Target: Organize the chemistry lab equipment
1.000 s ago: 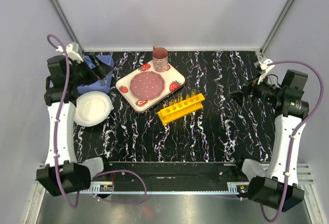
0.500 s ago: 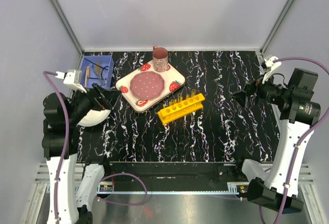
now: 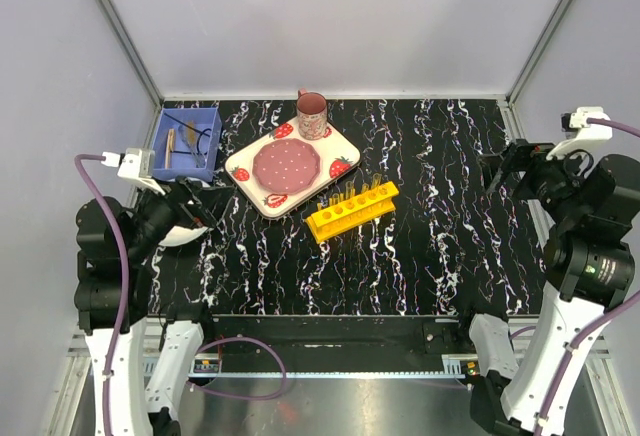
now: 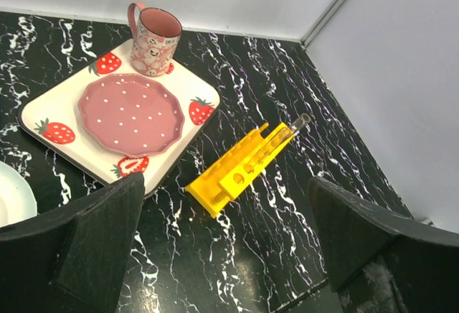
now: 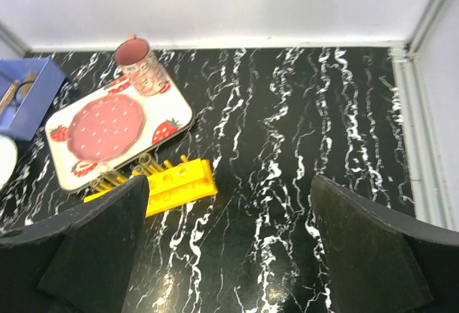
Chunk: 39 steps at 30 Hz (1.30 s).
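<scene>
Top and wrist views. The yellow rack [image 3: 352, 209] lies at the centre of the black marbled table [image 3: 430, 256], just in front of the strawberry tray [image 3: 337, 142]. Thin clear tubes [image 3: 357, 192] stand in its far row of holes. A wooden-handled brush [image 3: 170, 143] and dark tools [image 3: 192, 136] lie in the blue bin [image 3: 211, 146] at the far left corner. The mug's [image 3: 311, 114] pattern is too small to read.

The left arm is folded upright at the left edge. The left gripper [image 3: 207, 201] hangs above the white plate [image 3: 176, 238], aimed at the tray, jaws wide apart and empty. The right arm stands raised at the right edge. The right gripper [image 3: 498, 170] points leftward, jaws likewise spread and empty.
</scene>
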Each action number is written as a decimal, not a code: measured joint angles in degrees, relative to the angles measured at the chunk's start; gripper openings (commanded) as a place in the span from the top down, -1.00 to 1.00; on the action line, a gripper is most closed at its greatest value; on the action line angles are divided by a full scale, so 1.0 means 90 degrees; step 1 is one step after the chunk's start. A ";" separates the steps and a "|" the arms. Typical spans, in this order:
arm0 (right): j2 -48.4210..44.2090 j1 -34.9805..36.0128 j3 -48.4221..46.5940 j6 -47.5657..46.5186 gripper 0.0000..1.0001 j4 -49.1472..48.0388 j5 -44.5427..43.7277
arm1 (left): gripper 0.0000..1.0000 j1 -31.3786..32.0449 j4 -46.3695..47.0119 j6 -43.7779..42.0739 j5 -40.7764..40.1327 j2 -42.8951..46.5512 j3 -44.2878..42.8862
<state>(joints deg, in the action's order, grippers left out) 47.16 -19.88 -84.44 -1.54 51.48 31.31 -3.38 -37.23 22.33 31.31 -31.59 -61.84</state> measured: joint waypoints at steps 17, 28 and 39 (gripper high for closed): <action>-0.0170 0.0000 -0.0114 0.0454 -1.00 -0.0107 -0.0765 | -0.98 0.0741 -0.0663 -0.0044 -0.0092 -0.0017 -0.0799; -0.0170 0.0000 -0.0114 0.0685 -0.99 -0.0102 -0.0758 | -0.98 0.1035 -0.1178 -0.0274 -0.0401 0.0284 -0.0962; -0.0146 0.0000 -0.0114 0.0814 -0.99 -0.0102 -0.0760 | -0.98 0.1093 -0.1282 -0.0345 -0.0512 0.0335 -0.0996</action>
<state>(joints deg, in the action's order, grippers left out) 45.84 -19.88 -85.47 5.78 50.57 24.47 6.46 -48.77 19.22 26.70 -28.58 -70.81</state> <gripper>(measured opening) 0.994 0.983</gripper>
